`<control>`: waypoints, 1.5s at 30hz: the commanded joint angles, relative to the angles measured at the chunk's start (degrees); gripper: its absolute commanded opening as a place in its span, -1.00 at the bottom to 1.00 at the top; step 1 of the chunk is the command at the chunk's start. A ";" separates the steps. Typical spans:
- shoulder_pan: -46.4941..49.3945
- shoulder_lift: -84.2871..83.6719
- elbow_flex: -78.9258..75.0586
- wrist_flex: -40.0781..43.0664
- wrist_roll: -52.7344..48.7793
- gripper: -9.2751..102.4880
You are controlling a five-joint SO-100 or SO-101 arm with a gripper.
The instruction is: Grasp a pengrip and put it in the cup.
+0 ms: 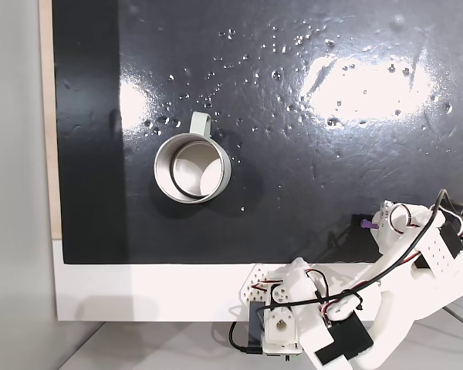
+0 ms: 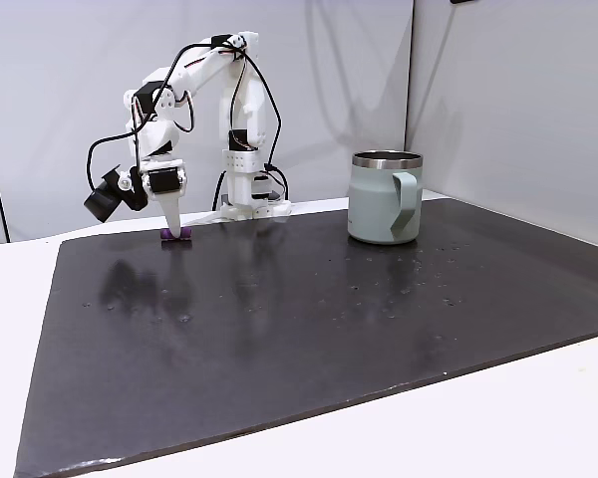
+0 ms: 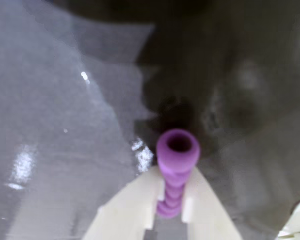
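Gripper (image 3: pixel 169 212) low on the mat (image 2: pixel 309 329), fingers pinching the pengrip (image 3: pixel 175 165) along its ribbed sides, likely for a firm lift toward the cup (image 2: pixel 384 197), well apart.

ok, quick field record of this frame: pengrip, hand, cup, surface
pengrip: purple, ribbed, lying on the mat, clamped between the two white fingers
hand: down at the mat near the arm's base, shut on the pengrip
cup: grey-green mug, upright, nothing seen inside, well apart from the hand
surface: glossy black mat on a white table
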 commanded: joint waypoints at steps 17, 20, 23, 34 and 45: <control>-35.16 28.30 -18.19 22.85 27.86 -0.83; -42.19 29.09 -22.06 24.17 32.70 -0.83; -49.22 29.44 -25.84 24.79 36.91 -0.83; -74.36 26.46 -33.13 25.22 47.99 -0.83; -89.74 21.62 -33.57 24.43 50.01 -0.83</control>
